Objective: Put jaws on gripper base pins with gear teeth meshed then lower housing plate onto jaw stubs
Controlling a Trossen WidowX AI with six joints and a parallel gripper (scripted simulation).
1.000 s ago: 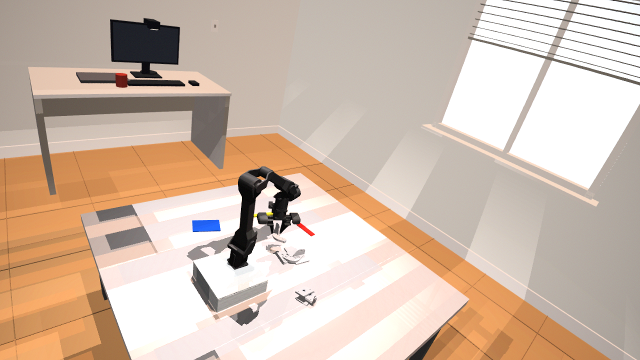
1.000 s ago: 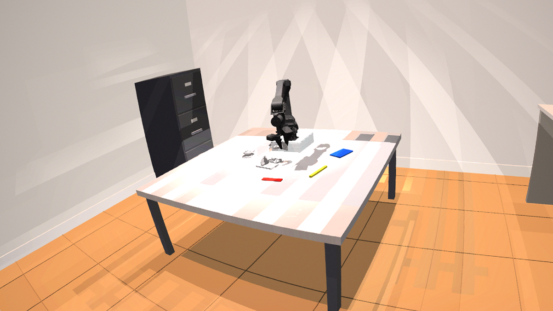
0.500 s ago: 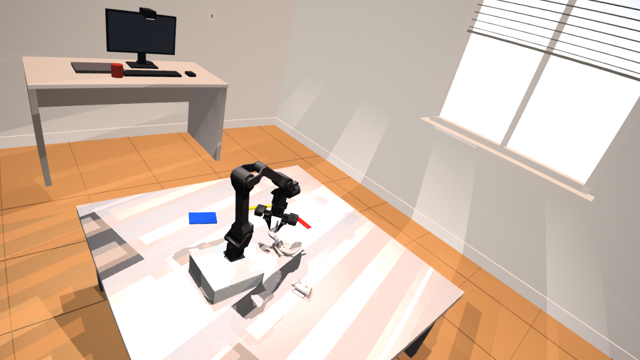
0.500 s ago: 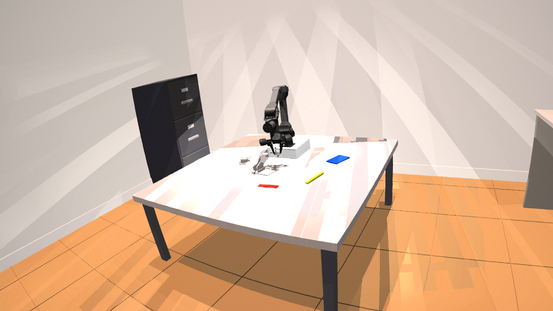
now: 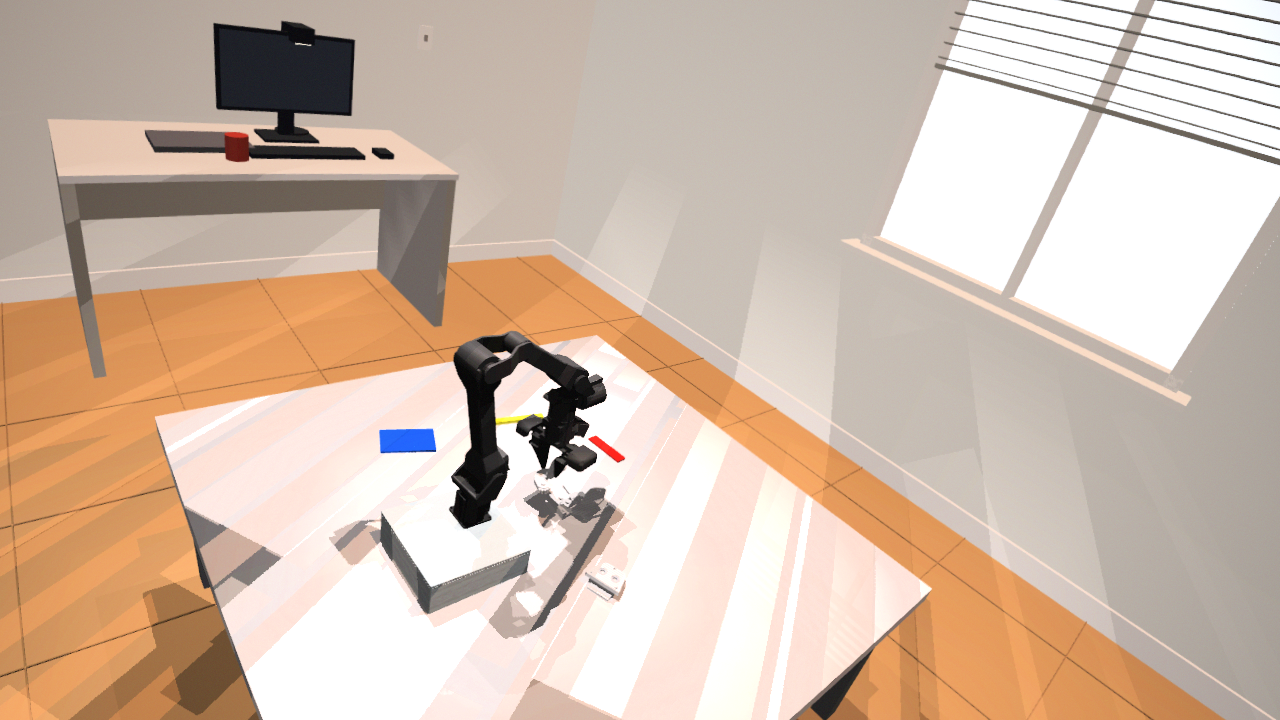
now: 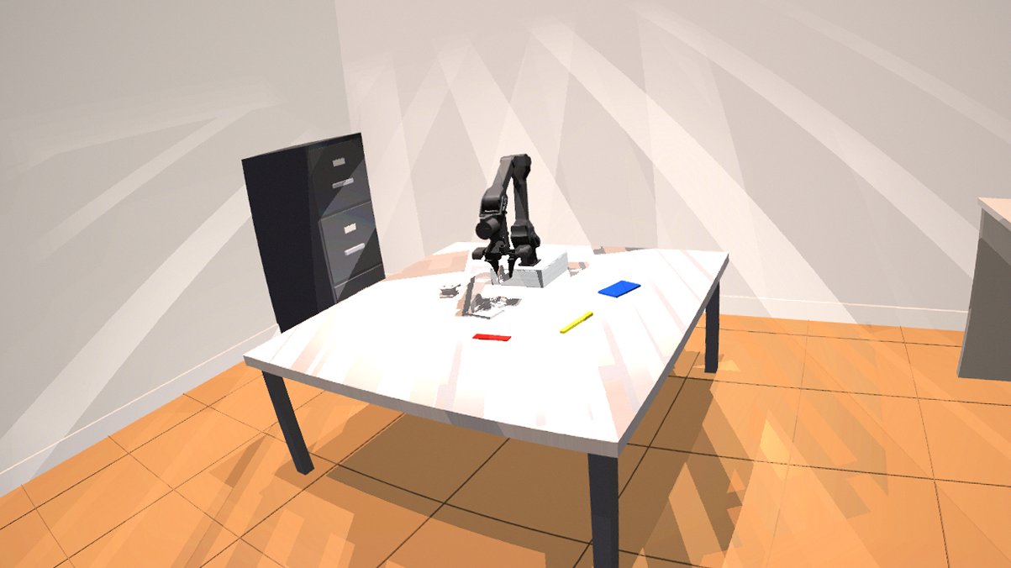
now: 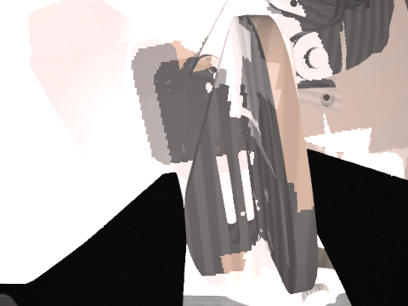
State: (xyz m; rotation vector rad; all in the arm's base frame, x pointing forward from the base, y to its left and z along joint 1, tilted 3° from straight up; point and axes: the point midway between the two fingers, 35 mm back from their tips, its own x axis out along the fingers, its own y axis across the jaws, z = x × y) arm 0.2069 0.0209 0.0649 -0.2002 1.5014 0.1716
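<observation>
Gripping a pale, curved, slotted jaw, toothed at one end, between the black hand's fingers (image 5: 548, 463) (image 6: 503, 273), with the jaw (image 7: 221, 200) tilted. Hovering above the tabletop (image 5: 733, 582) (image 6: 416, 354), near the white gripper base (image 5: 580, 505) (image 6: 488, 305) (image 7: 319, 94) below the hand. Leaving a small white plastic part (image 5: 608, 577) (image 6: 449, 289) farther off, apart from the base.

Harsh window glare, striped light and jagged shadows across the bleached white tabletop (image 5: 716, 573) (image 6: 416, 362).

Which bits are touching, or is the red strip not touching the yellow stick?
Apart: the exterior view shows bare tabletop between the red strip and the yellow stick.
</observation>
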